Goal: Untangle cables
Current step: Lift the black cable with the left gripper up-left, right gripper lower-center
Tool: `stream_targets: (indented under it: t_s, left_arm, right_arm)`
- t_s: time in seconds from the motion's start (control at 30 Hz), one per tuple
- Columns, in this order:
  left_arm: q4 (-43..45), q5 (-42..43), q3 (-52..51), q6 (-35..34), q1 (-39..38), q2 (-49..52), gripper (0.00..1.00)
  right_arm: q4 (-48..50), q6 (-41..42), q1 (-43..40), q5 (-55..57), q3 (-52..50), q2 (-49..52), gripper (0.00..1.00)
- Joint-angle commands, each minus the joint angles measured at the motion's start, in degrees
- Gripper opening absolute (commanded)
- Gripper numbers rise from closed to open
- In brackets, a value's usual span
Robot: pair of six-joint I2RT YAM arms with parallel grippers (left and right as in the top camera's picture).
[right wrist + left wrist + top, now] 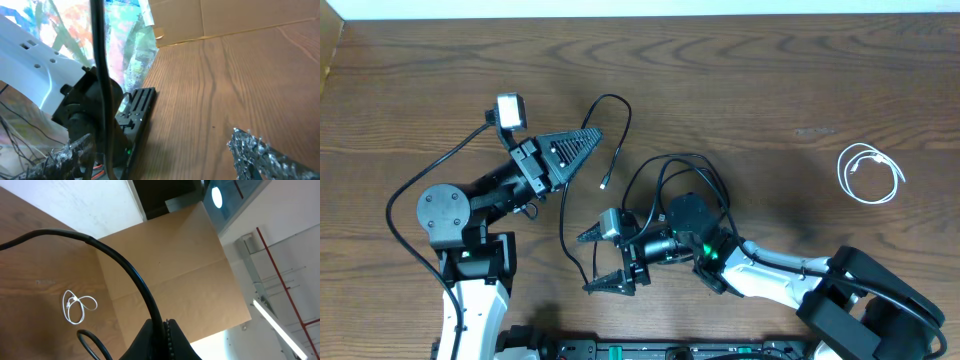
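Left gripper [592, 134] is clamped on a black cable [617, 120]. The right gripper [584, 263] has its jaws apart, with a black strand passing between them. We cannot trace the second black cable [692, 165], which is partly hidden behind the right wrist. The white cable [870, 175] lies coiled well apart on the table [770, 80].

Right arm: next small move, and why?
Probably close the right gripper on the black cable: its wrist view shows the cable running between the open jaws, while the left gripper is shut on a black cable higher up. The white cable lies separate.
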Motion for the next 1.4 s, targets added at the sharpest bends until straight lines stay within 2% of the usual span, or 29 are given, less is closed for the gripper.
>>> stream_targets:
  t_s: [0.0, 0.53, 0.77, 1.13, 1.3, 1.33, 1.37]
  left_arm:
    - [0.2, 0.9, -0.1, 0.1, 0.2, 0.8, 0.07]
    - [0.2, 0.9, -0.2, 0.1, 0.2, 1.5, 0.07]
    - [0.2, 0.9, -0.2, 0.2, 0.2, 1.5, 0.08]
    - [0.2, 0.9, -0.2, 0.6, 0.2, 1.5, 0.07]
    - [0.2, 0.9, -0.2, 0.6, 0.2, 1.5, 0.08]
    - [0.2, 0.9, -0.2, 0.6, 0.2, 1.5, 0.08]
    - [0.2, 0.9, -0.2, 0.6, 0.2, 1.5, 0.08]
  right_arm:
    - [0.2, 1.2, 1.0, 0.7, -0.1, 0.1, 0.82]
    - [0.0, 1.7, 3.6, 1.6, -0.1, 0.6, 0.73]
    - [-3.3, 1.7, 4.8, 7.1, -0.1, 0.7, 0.67]
    - [-3.1, 2.1, 6.6, 7.0, -0.1, 0.7, 0.67]
    - [-0.7, 2.1, 7.1, 3.1, -0.1, 0.7, 0.55]
    - [-0.6, 2.1, 7.1, 2.5, -0.1, 0.7, 0.51]
    - [-0.7, 2.1, 7.1, 2.5, -0.1, 0.7, 0.42]
